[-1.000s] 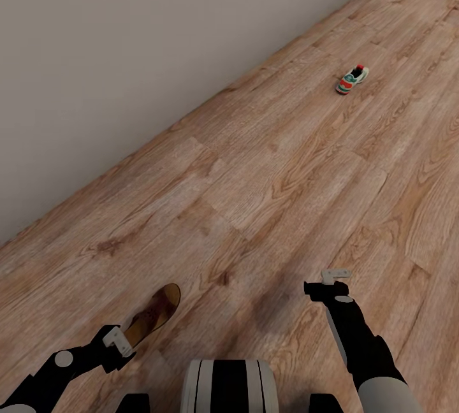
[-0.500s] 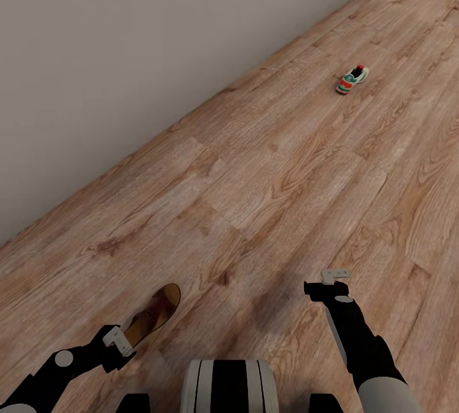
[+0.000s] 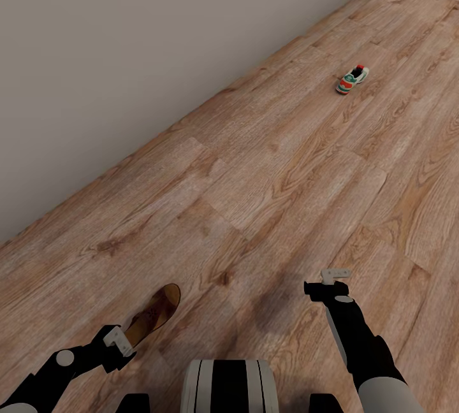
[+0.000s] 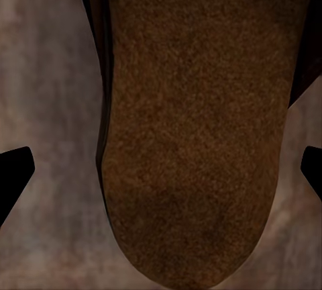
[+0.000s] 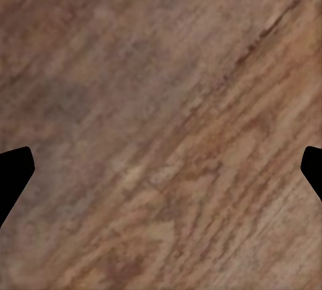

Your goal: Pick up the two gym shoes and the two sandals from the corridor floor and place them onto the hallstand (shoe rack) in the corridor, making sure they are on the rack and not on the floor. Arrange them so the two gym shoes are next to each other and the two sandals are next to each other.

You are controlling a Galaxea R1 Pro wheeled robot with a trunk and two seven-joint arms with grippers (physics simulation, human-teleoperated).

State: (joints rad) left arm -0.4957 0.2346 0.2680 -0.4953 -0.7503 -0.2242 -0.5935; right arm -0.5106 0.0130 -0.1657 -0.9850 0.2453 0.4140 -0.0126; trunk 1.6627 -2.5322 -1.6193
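Observation:
One brown sandal (image 3: 155, 312) lies flat on the wood-plank corridor floor (image 3: 268, 171), close in front of my base at the left. My left gripper (image 3: 118, 339) hovers over its heel end, open. In the left wrist view the sandal's tan footbed (image 4: 194, 135) lies between the spread fingertips (image 4: 15, 172), which do not touch it. One white gym shoe (image 3: 352, 79) with green stripes and red patches sits far ahead at the right. My right gripper (image 3: 335, 275) hangs open over bare floor (image 5: 161, 102). The hallstand is out of view.
A plain grey wall (image 3: 127, 50) runs diagonally along the left side of the corridor. The floor stretches away to the upper right. My own striped trunk (image 3: 229, 387) shows at the bottom edge.

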